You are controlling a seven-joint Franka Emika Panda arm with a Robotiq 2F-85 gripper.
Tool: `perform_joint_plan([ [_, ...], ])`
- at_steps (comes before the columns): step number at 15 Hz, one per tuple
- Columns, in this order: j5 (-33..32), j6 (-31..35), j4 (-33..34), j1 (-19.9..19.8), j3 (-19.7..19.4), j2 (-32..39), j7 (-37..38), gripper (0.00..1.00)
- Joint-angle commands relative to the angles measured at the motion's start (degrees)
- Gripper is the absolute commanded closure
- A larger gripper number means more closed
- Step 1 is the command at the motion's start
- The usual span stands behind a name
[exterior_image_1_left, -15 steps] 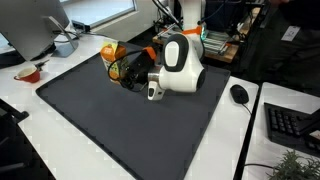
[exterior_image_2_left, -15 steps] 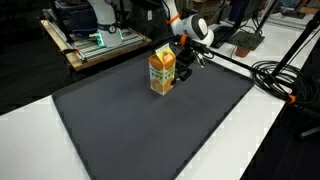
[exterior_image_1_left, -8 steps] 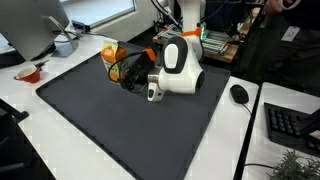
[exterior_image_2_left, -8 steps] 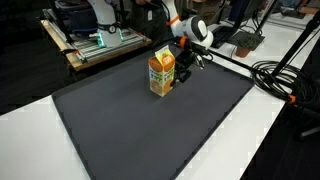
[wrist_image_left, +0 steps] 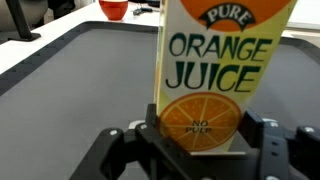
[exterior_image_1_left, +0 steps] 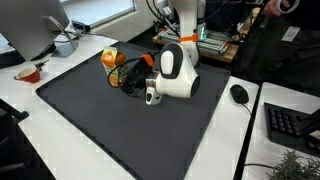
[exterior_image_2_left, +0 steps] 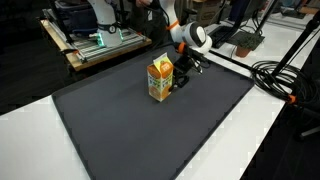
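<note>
Both jaws are clenched on the lower sides of the orange juice carton (wrist_image_left: 205, 75), centre of the wrist view.

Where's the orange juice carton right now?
The orange juice carton is just above the black mat near its far edge in an exterior view, held between the fingers of the gripper.

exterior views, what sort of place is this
Probably an office or lab workspace: white desks carry a keyboard, a computer mouse and a monitor, and a bench of equipment stands behind the black mat.
</note>
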Motion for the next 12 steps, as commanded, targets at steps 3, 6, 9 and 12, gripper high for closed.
perform_joint_plan([
  [3,0.3,1.2,2.7,-0.6,-0.3,2.5,-1.1,0.47],
  [6,0.5,1.1,3.2,-0.6,-0.5,3.2,-1.1,0.47],
  [9,1.0,0.7,3.0,-0.6,-0.2,3.0,-1.4,0.01],
  [12,1.7,0.6,1.3,-0.6,0.4,1.3,-1.2,0.00],
])
